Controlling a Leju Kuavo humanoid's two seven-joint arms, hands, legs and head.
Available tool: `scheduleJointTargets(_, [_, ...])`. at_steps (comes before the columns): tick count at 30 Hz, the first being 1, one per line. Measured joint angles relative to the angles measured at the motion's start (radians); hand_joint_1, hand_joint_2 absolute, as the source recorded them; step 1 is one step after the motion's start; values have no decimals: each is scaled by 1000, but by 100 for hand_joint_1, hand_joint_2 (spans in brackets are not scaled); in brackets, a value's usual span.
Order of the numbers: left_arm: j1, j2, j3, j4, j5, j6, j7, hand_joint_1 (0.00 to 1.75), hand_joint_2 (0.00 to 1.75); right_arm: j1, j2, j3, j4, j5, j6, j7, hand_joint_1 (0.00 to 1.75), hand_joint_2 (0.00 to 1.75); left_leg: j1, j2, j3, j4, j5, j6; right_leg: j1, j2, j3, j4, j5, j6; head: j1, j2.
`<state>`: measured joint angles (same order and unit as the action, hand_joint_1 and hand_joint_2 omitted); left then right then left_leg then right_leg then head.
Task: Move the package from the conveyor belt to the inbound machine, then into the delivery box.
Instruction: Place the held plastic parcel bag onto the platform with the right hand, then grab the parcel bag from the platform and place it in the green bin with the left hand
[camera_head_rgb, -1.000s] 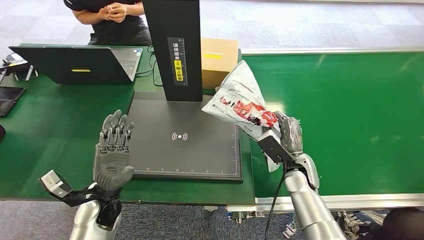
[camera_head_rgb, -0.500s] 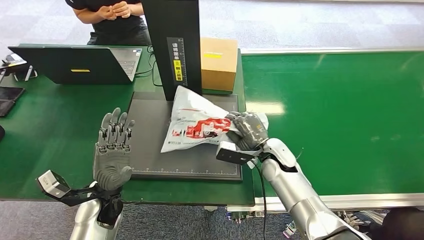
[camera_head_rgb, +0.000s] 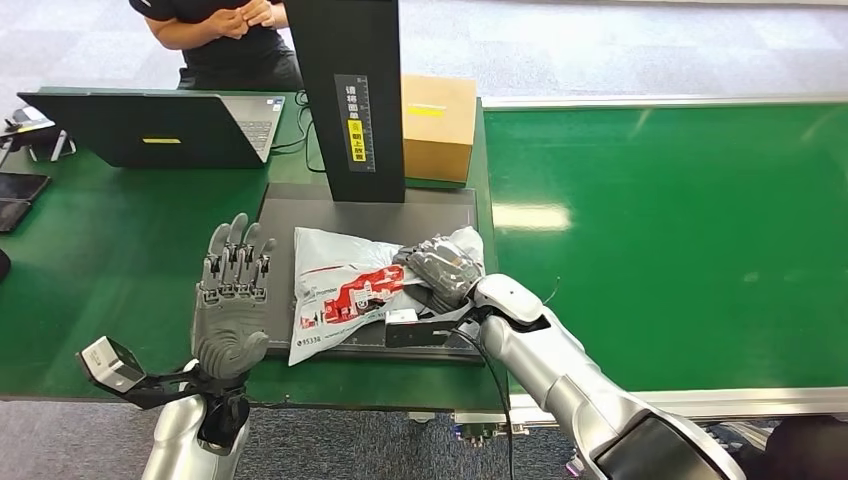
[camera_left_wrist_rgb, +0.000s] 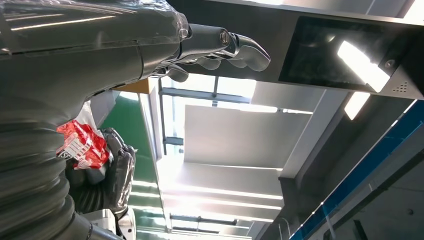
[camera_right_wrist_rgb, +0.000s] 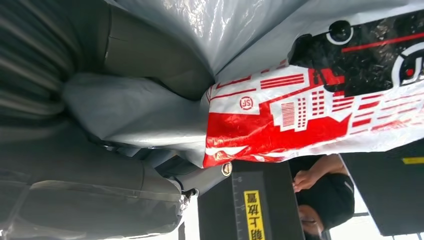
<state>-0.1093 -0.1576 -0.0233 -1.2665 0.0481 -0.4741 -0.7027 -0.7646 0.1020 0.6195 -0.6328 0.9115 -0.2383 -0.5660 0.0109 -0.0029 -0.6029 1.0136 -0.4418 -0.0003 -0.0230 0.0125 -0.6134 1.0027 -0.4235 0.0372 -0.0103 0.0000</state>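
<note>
The right hand grips the package, a white plastic mailer bag printed in red and black, by its right end, with its fingers wrapped around the gathered plastic. The package lies across the front half of the inbound machine's dark scanning plate. Its body stretches left from the hand, and its lower left corner hangs past the plate's front edge, towards the front edge of the green table. In the right wrist view the bag's red print sits just beyond the thumb and fingers, with the plastic bunched inside the grasp. The left wrist view catches the same red print with the dark fingers of the right hand clasped on it.

The left hand is raised upright at the plate's left edge, its fingers straight and slightly spread, and it holds nothing. It is just beside the bag's left end; whether they touch cannot be told.

The machine's black column rises from the rear edge of the plate. A cardboard box stands behind the plate's right rear corner. The green conveyor belt runs along the table's right edge. A laptop sits at the table's rear left, and a person sits behind it.
</note>
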Motion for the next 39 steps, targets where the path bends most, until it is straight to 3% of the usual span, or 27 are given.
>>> scheduleJointTargets(4, [0,0,-3,2,0,1,0,0,175,-15,13,15,37,-23,-38,-14,175,175,0,0,0,0,0,0,0,0,0,0,0,0,0,0])
scheduleJointTargets(8, [1,0,-10,2,3,5,0,0,175,-25,33,26,79,-43,-129,11,112,175,0,0,0,0,0,0,0,0,0,0,0,0,0,0])
scheduleJointTargets(12, [3,0,-17,3,3,9,0,0,175,-36,45,27,118,-69,-218,30,112,175,0,0,0,0,0,0,0,0,0,0,0,0,0,0])
scheduleJointTargets(18, [6,0,-22,3,2,10,0,0,175,-40,51,28,146,-77,-230,31,112,175,0,0,0,0,0,0,0,0,0,0,0,0,0,0])
scheduleJointTargets(22, [7,0,-22,3,3,10,0,0,175,-41,55,28,158,-79,-235,31,0,175,0,0,0,0,0,0,0,0,0,0,0,0,0,0])
scheduleJointTargets(27, [6,0,-23,5,3,11,0,0,175,-42,55,22,168,-132,-289,24,0,175,0,0,0,0,0,-1,0,0,0,0,0,0,0,0])
scheduleJointTargets(29, [6,0,-24,7,3,13,0,0,175,-41,56,4,171,-218,-238,5,0,175,0,0,0,0,0,-1,0,0,0,0,0,0,0,0])
scheduleJointTargets(32, [5,1,-24,9,3,16,0,0,175,-33,58,-60,172,-402,-60,-30,0,175,0,0,0,0,0,-1,0,0,0,0,0,0,0,0])
scheduleJointTargets(36, [4,2,-24,16,6,21,3,0,175,-3,57,-141,159,-556,89,-68,0,175,0,0,0,0,0,-1,0,0,0,0,0,0,0,0])
scheduleJointTargets(37, [3,2,-25,19,-1,38,7,0,175,9,56,-161,149,-621,176,-75,0,175,0,0,0,0,0,-1,0,0,0,0,0,0,0,0])
scheduleJointTargets(39, [1,1,-30,25,-28,103,17,0,175,42,51,-211,117,-799,443,-86,0,175,0,0,0,0,0,-1,0,0,-1,0,0,0,0,0])
